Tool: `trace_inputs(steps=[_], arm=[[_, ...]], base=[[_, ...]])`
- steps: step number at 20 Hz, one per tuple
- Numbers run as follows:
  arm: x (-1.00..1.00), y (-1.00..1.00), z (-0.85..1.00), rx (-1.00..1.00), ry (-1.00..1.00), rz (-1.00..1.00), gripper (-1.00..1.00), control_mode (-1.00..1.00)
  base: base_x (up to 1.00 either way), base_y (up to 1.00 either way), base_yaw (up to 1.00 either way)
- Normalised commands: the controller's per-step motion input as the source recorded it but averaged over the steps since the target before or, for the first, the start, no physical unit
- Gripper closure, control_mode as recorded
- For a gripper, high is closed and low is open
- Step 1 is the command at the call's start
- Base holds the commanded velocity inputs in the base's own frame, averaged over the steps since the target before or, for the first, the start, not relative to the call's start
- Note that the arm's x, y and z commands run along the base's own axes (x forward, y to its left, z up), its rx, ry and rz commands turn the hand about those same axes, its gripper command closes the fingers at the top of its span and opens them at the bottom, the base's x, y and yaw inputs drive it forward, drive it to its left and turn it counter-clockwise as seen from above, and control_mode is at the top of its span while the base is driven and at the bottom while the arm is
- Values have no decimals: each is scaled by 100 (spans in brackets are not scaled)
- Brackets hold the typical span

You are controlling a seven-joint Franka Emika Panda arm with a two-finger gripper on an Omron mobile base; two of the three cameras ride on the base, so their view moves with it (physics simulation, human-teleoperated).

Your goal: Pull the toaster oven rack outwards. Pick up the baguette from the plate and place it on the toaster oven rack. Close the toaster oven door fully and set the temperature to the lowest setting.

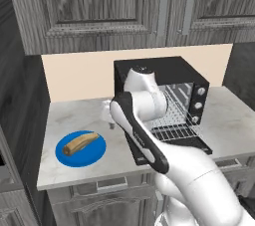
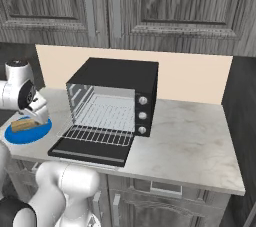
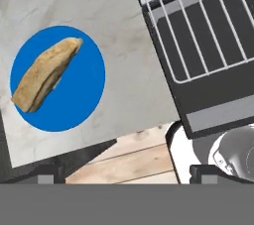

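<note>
The black toaster oven [image 1: 154,68] stands on the counter with its toaster oven door [image 2: 85,153] folded down flat. The toaster oven rack [image 2: 97,135] is slid partway out over the door. Left of the oven, the tan baguette [image 1: 80,142] lies on the blue plate [image 1: 94,153]. From above, the hand view has the baguette [image 3: 47,73] on the plate [image 3: 84,100] at left and the rack [image 3: 208,30] and door [image 3: 218,95] at right. My gripper [image 3: 126,174] is open and empty, hovering high over the counter between plate and door.
Three silver knobs [image 2: 142,116] run down the oven's right front. Dark wooden wall cabinets [image 1: 114,6] hang above the oven. The marble counter [image 2: 190,136] stretches right of the oven; its front edge runs just below plate and door.
</note>
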Motion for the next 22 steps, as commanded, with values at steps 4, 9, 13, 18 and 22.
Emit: trace_inputs(steps=[4, 9, 13, 18, 22], arm=[[48, 89, -18, -15, 24, 0, -100, -100], [50, 70, -3, -10, 18, -5, -100, -100], [32, 59, -29, -6, 4, -9, -100, -100], [1, 34, -56, -2, -1, -12, -100, -100], [14, 20, -44, 0, -4, -15, -100, -100]], base=[[0, 0, 0], [0, 0, 0], [0, 0, 0], [0, 0, 0], [0, 0, 0]])
